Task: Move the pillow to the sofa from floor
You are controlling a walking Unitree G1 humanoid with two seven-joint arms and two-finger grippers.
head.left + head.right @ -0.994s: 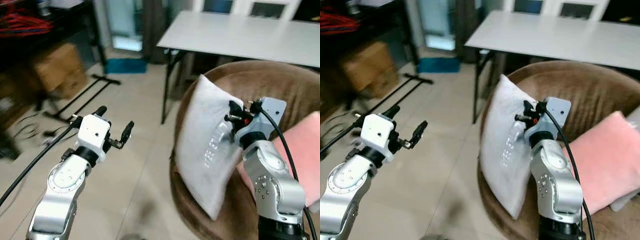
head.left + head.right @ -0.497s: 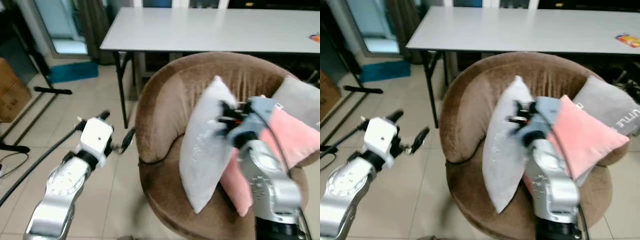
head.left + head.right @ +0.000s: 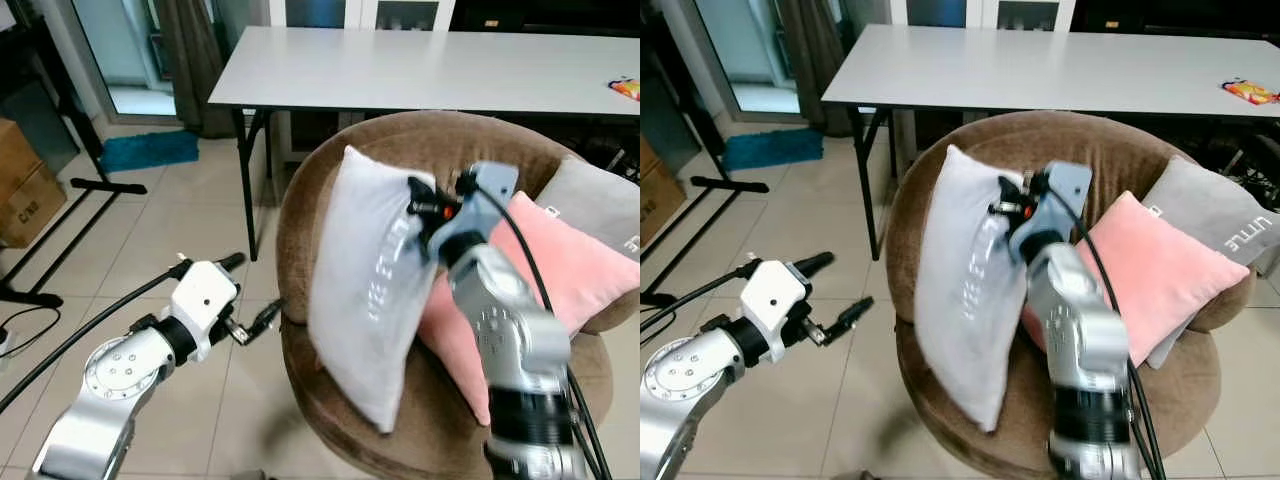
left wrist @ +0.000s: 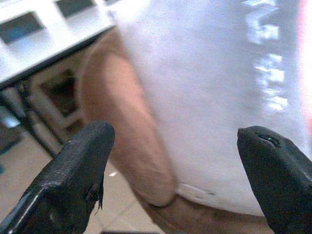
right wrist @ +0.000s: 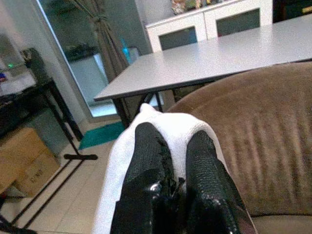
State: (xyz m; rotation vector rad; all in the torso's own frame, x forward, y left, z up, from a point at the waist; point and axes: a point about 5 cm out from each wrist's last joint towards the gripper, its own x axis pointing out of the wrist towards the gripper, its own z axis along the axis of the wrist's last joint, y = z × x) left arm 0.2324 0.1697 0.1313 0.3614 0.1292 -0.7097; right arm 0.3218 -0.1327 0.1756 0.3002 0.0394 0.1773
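- White pillow (image 3: 368, 290) hangs upright over the seat of the round brown sofa (image 3: 940, 215), clear of the floor; its top edge is pinched by the right gripper (image 5: 170, 146), whose two black fingers (image 5: 148, 161) are clenched on a fold of the fabric
- Lower corner of the pillow sits near or on the front of the seat cushion; contact cannot be confirmed from the head views
- Pink cushion (image 3: 1150, 275) lies on the seat just behind the right arm, grey cushion (image 3: 1215, 215) beside it against the backrest; white pillow stands in front of the pink one
- Left gripper (image 3: 255, 325) hovers over the tiled floor (image 3: 150, 230) just beside the sofa's outer edge, fingers (image 4: 80, 161) spread wide and holding nothing; wrist view looks across at the pillow and sofa rim
- White table (image 3: 420, 65) stands behind the sofa, cardboard box (image 3: 25, 185) off to the robot's left
- Judgement on progress: lift and carry look done, pillow is already over the sofa. Remaining: lower or lean it onto the seat, let go, draw the right arm back
- Risk noted: released upright, the pillow could tip forward off the front edge, so it should be leaned toward the backrest before release
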